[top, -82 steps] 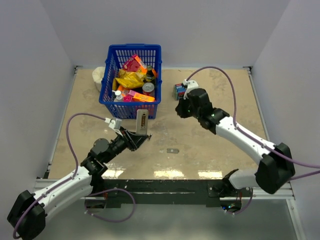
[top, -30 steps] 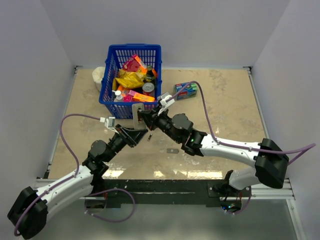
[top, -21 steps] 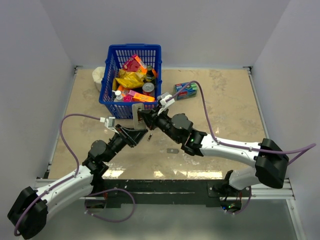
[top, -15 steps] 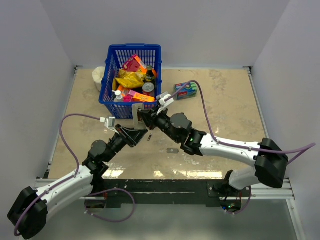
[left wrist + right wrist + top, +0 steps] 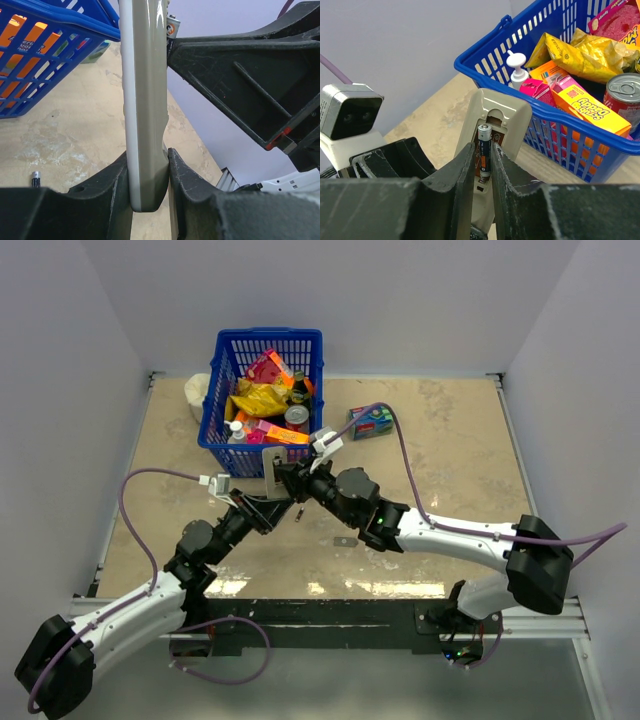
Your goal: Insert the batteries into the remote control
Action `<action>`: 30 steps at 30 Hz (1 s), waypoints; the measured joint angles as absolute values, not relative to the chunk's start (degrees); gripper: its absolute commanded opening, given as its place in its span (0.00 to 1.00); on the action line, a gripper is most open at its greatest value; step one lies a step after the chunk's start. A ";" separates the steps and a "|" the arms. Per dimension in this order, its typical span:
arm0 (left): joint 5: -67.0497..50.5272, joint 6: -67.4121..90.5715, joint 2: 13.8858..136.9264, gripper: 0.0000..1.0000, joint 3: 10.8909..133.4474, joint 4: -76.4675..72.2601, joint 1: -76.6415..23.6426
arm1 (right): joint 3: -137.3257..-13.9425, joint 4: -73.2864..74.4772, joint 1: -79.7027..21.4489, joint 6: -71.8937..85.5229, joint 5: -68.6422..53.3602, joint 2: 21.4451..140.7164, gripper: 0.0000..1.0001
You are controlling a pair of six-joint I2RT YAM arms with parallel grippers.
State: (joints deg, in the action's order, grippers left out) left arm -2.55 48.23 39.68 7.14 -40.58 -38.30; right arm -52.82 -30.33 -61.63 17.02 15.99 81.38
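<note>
one battery (image 5: 484, 147) held against the remote control (image 5: 516, 120).

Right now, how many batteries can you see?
2 batteries: one in the right tool at the remote control's open compartment, one loose on the table. Others may be hidden.

The remote control (image 5: 492, 122), a slim grey bar, stands upright with its lower end clamped in the left gripper (image 5: 147, 172) and its back cover off, the battery bay open near the top. One battery (image 5: 484, 149), dark with a silver tip pointing up, is pinched in the right gripper (image 5: 482, 162) and stands lengthwise against that open bay. What looks like a second battery (image 5: 35, 175) lies on the table below.
</note>
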 measured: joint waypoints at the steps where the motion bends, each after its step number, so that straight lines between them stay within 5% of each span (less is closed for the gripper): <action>1: -2.52 48.23 39.68 0.00 7.14 -40.56 -38.30 | -52.82 -30.28 -61.63 17.12 16.01 81.38 0.24; 30: -1.21 46.92 39.11 0.00 7.29 -37.78 -38.30 | -55.51 -24.23 -62.30 22.81 23.27 82.56 0.23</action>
